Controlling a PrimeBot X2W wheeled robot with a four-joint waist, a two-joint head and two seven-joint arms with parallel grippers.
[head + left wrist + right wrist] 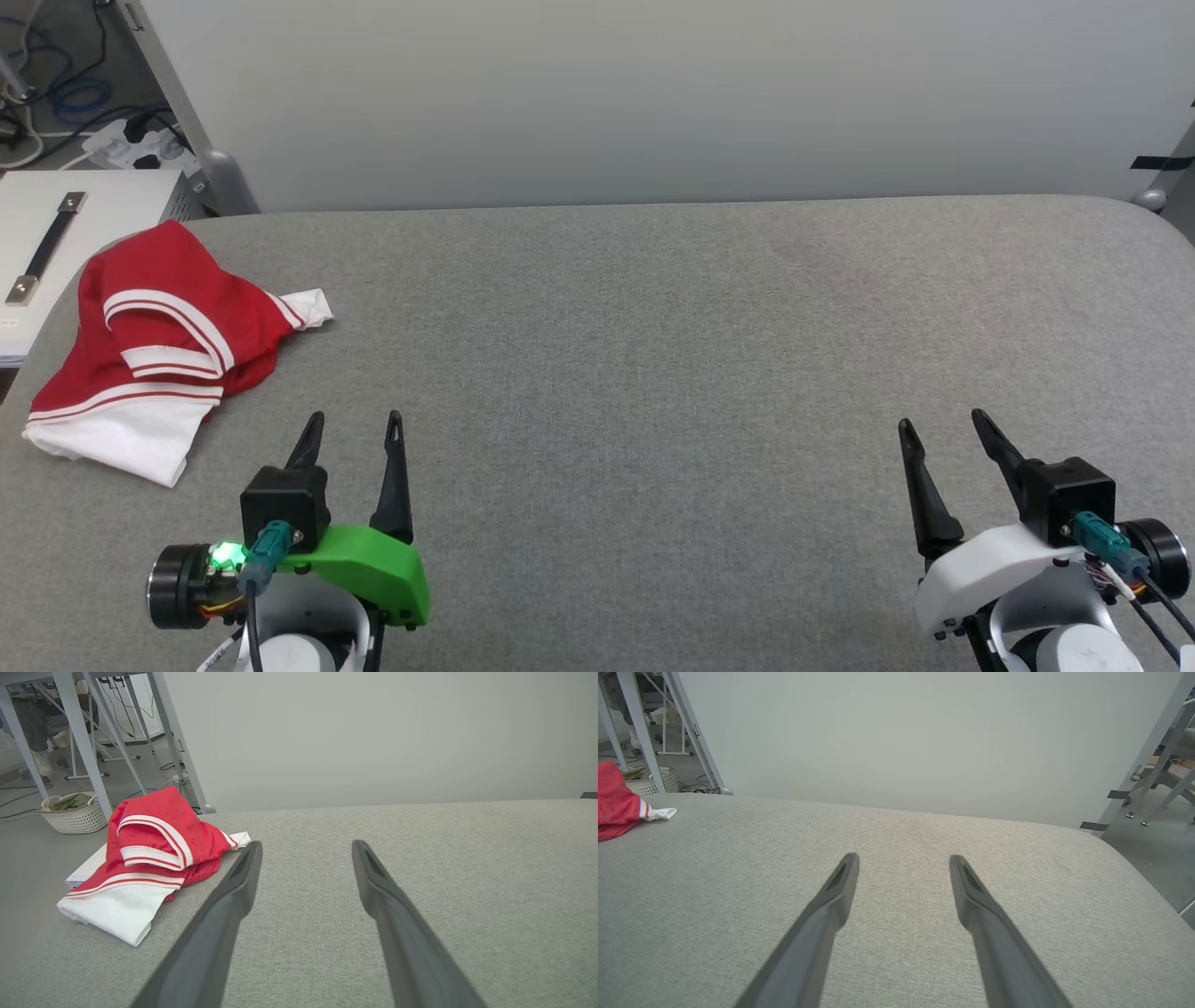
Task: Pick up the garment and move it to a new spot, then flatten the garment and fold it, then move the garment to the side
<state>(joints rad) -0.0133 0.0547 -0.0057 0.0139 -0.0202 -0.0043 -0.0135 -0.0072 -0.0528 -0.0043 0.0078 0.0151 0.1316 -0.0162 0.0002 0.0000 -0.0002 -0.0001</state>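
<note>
We hold our left gripper [356,420] and right gripper [941,420] over the near grey table [653,355], fingers apart and empty; the garment [159,345] lies crumpled at its far left edge.

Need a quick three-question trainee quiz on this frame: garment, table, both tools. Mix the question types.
1. Multiple choice: which is nearer the garment? A: left tool. B: right tool.
2. True or false: the garment lies spread flat in the middle of the table.
3. Fill in: both tools' jaws stand ___, holding nothing.

Key:
1. A.
2. False: it is bunched up by the table's left edge.
3. open.
</note>
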